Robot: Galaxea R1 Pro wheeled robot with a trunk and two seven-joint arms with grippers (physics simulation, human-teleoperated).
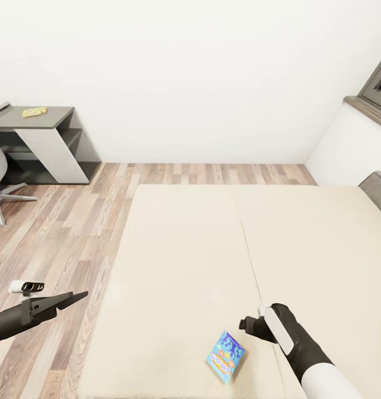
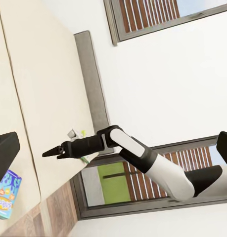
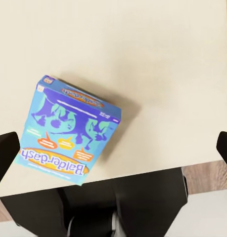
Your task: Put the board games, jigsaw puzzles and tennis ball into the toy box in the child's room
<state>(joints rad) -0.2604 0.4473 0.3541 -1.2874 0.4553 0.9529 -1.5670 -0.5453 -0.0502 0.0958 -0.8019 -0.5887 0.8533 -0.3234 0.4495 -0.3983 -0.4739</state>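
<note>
With the board game (image 1: 226, 356) low in the head frame beside it, the right gripper (image 1: 250, 323) — fingers spread — should centre and descend squarely; the left gripper's (image 1: 74, 298) fingers are apart.

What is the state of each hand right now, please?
Left hand: looks open, holding nothing.
Right hand: open above the board game, empty.
</note>
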